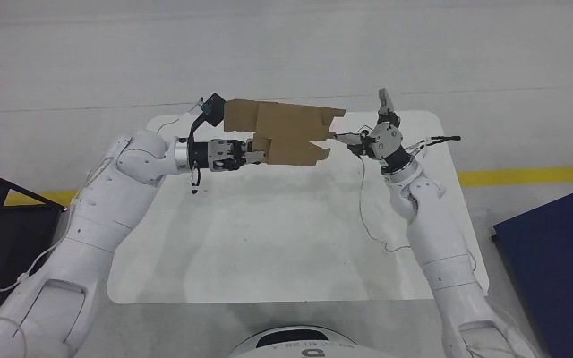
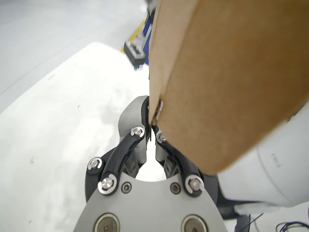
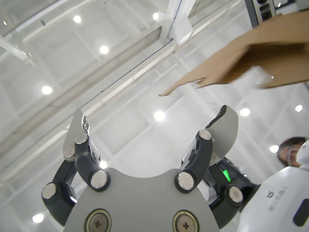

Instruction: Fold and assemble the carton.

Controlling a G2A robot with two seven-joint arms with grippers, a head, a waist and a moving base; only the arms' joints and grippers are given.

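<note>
A flat brown carton (image 1: 282, 130) with several flaps hangs in the air over the far half of the white table (image 1: 269, 242). My left gripper (image 1: 260, 155) is shut on the carton's lower left edge; in the left wrist view the cardboard (image 2: 217, 73) rises from between the closed fingers (image 2: 135, 119). My right gripper (image 1: 363, 125) stands open just off the carton's right end, tilted upward, with nothing between its fingers. In the right wrist view a carton flap (image 3: 241, 59) hangs beyond the spread fingertips (image 3: 227, 114), apart from them.
The table's near half is bare white surface. A thin cable (image 1: 367, 215) trails over the table beside the right arm. A yellow floor line (image 1: 515, 176) runs past the table's right side, and a dark blue object (image 1: 546, 259) stands on the floor at right.
</note>
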